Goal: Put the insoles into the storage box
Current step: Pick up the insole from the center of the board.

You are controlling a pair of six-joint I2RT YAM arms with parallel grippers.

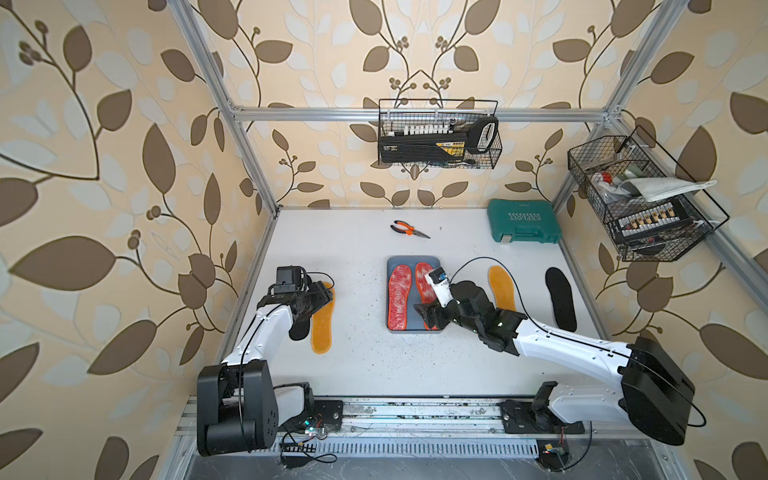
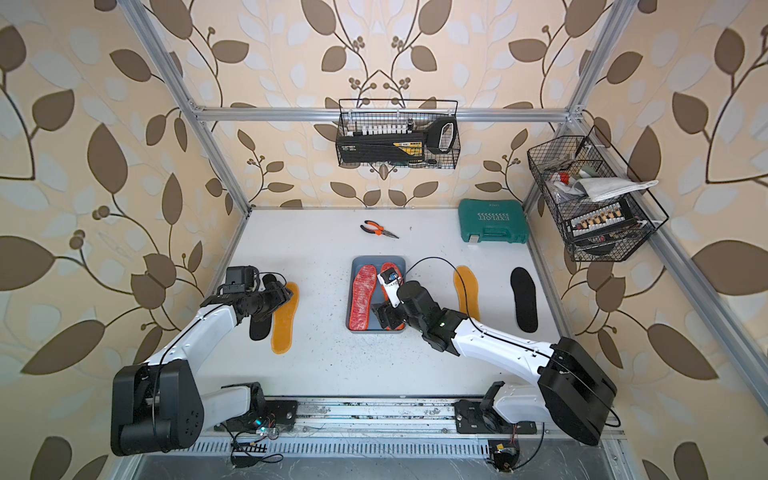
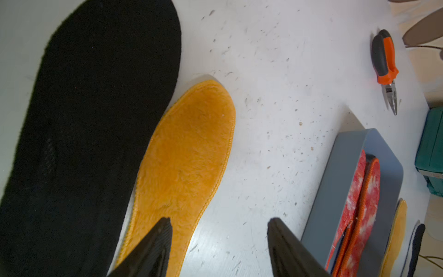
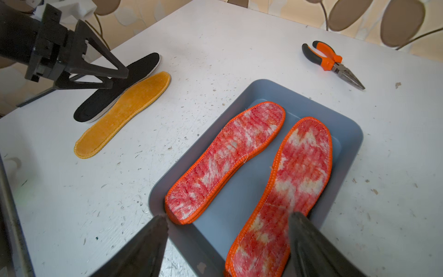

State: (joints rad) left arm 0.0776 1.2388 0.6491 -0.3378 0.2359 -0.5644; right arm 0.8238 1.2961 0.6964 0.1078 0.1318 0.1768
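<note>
The blue-grey storage box (image 1: 413,261) (image 4: 347,134) sits mid-table with two red-speckled insoles (image 1: 400,297) (image 4: 227,163) side by side in it. My right gripper (image 1: 428,316) (image 4: 227,220) hovers open and empty over the box's near end, with one finger above the heel of the other red insole (image 4: 294,179). On the left, an orange-yellow insole (image 1: 323,324) (image 3: 187,156) lies beside a black insole (image 1: 300,328) (image 3: 96,120). My left gripper (image 1: 324,293) (image 3: 219,223) is open and empty just above them. Another orange-yellow insole (image 1: 500,286) and another black insole (image 1: 561,299) lie to the right.
Orange-handled pliers (image 1: 409,230) lie behind the box. A green tool case (image 1: 523,226) stands at the back right. Black wire baskets hang on the back rail (image 1: 438,137) and on the right rail (image 1: 640,199). Aluminium frame posts bound the table.
</note>
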